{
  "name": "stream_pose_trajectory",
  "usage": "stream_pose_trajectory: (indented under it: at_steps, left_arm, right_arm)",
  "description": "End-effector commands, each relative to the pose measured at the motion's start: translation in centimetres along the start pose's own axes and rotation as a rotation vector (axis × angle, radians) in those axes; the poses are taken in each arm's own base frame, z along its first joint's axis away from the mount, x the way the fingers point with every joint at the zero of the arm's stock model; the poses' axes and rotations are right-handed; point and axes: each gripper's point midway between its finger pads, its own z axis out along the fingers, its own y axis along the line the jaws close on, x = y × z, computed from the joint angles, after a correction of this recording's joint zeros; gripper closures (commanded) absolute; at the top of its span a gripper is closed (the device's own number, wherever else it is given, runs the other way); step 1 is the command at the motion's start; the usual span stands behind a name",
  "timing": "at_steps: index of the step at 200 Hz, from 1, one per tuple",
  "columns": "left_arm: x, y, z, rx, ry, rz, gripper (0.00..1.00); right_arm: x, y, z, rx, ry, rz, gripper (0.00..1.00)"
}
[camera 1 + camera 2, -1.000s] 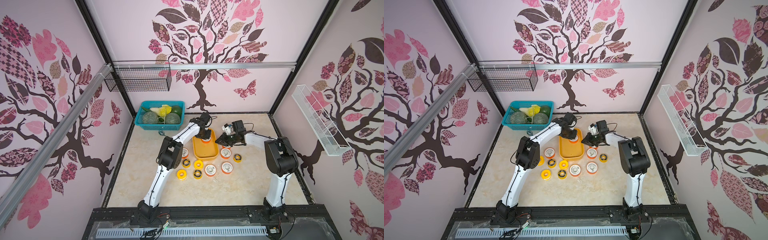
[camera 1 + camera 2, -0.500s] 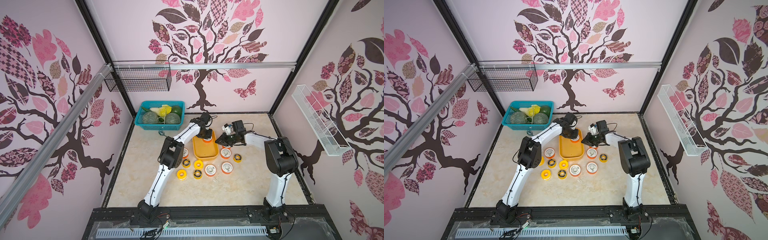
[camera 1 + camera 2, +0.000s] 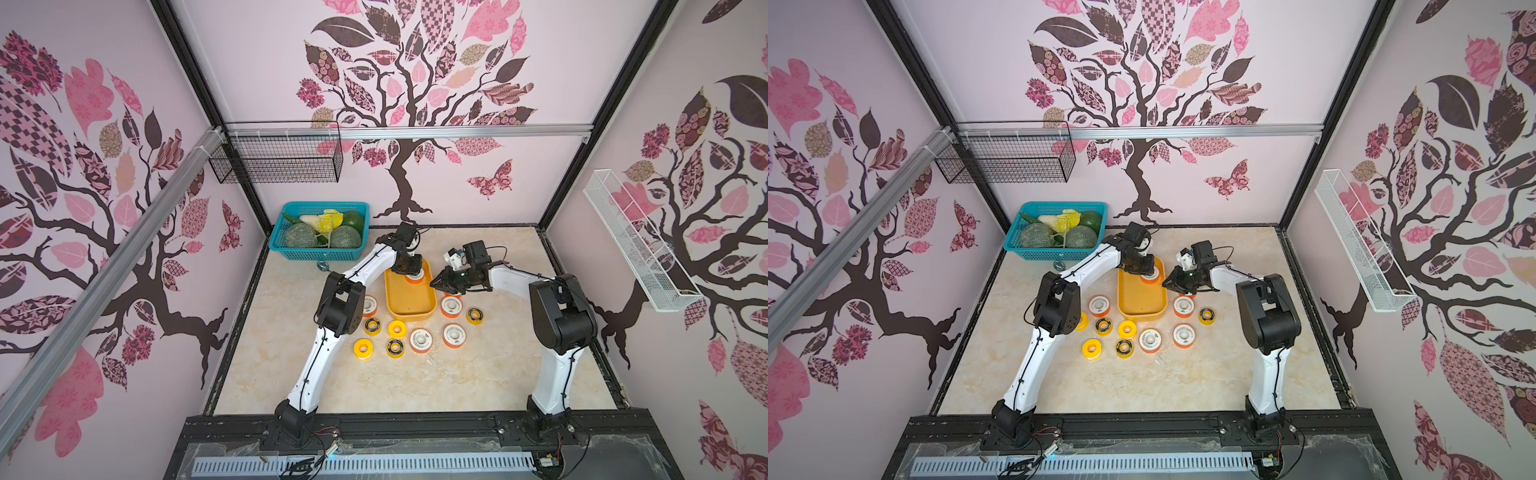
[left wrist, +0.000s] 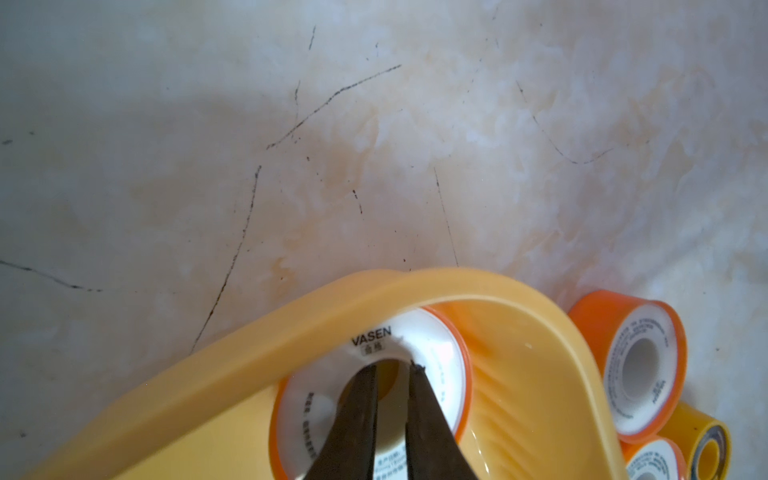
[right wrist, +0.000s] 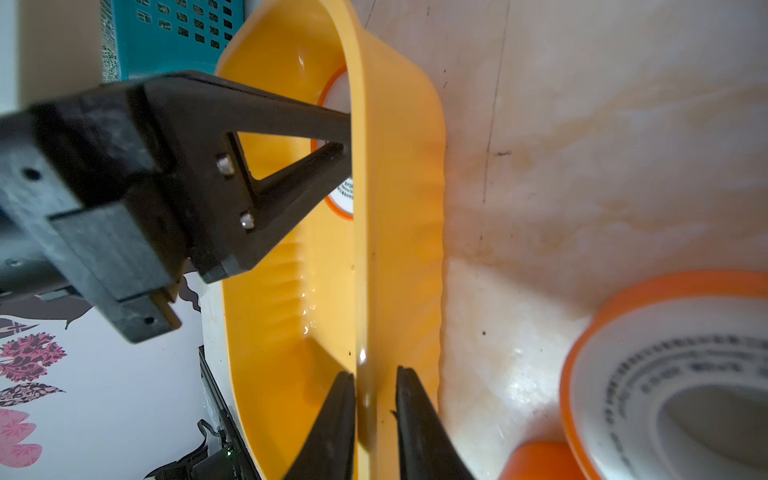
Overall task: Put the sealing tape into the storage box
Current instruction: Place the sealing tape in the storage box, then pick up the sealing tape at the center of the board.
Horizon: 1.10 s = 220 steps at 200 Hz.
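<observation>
The box sits about mid-worktop, a bit toward the far side, long way running near to far. One orange-and-white tape is already in it, lying flat on the floor right up by the far wall. The left hand comes down from above with both fingertips poked into that roll's centre hole. The fingers are a sliver apart with nothing pinched between them, and you can see the box floor through the gap.

The right hand is at the box's right wall, one finger inside and one outside, with the wall running between them. They're really close to the plastic, but honestly I can't tell from the wrist view whether they're squeezing it or sitting just off it.

The other rolls are loose on the worktop, all lying flat. Some are orange-and-white and some yellow, spread around the near end of the box and along both its sides. One orange roll is just right of the box, close to the right hand.

There's a teal basket full of veg in the far left corner, apart from the box, and a black wire basket hanging on the far wall.
</observation>
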Motion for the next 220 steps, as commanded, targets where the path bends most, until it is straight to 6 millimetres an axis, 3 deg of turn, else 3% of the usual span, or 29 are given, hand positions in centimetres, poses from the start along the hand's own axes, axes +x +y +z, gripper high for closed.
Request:
stream_pose_trajectory:
  at_steps: [1, 32, 78, 96, 127, 185, 220]
  left_arm:
    - [-1.8, -1.3, -3.5, 0.018, -0.066, 0.033, 0.74]
    - [-2.4, -2.6, -6.2, 0.048, -0.095, 0.052, 0.64]
    - [-2.1, -2.7, -11.2, 0.014, -0.160, 0.082, 0.47]
    - [-1.6, -2.0, -13.4, -0.004, -0.189, 0.079, 0.42]
    - [1.0, 1.0, -15.7, -0.063, -0.210, 0.036, 0.34]
    - [5.7, 6.0, -19.6, -0.176, -0.239, -0.073, 0.27]
    - [7.5, 6.0, -20.4, -0.150, -0.264, -0.111, 0.24]
  right_arm:
    - [-1.1, 2.2, -2.2, 0.006, -0.055, -0.046, 0.73]
    - [-1.8, 3.1, -3.6, 0.018, -0.089, -0.073, 0.67]
    - [-2.4, 2.0, -6.5, 0.098, -0.148, -0.084, 0.61]
    - [-2.5, 1.4, -7.6, 0.127, -0.166, -0.089, 0.60]
    - [-2.2, -0.4, -8.9, 0.221, -0.166, -0.106, 0.59]
    - [-1.3, -2.9, -9.3, 0.330, -0.142, -0.119, 0.55]
    - [-1.3, -3.6, -8.9, 0.354, -0.119, -0.133, 0.49]
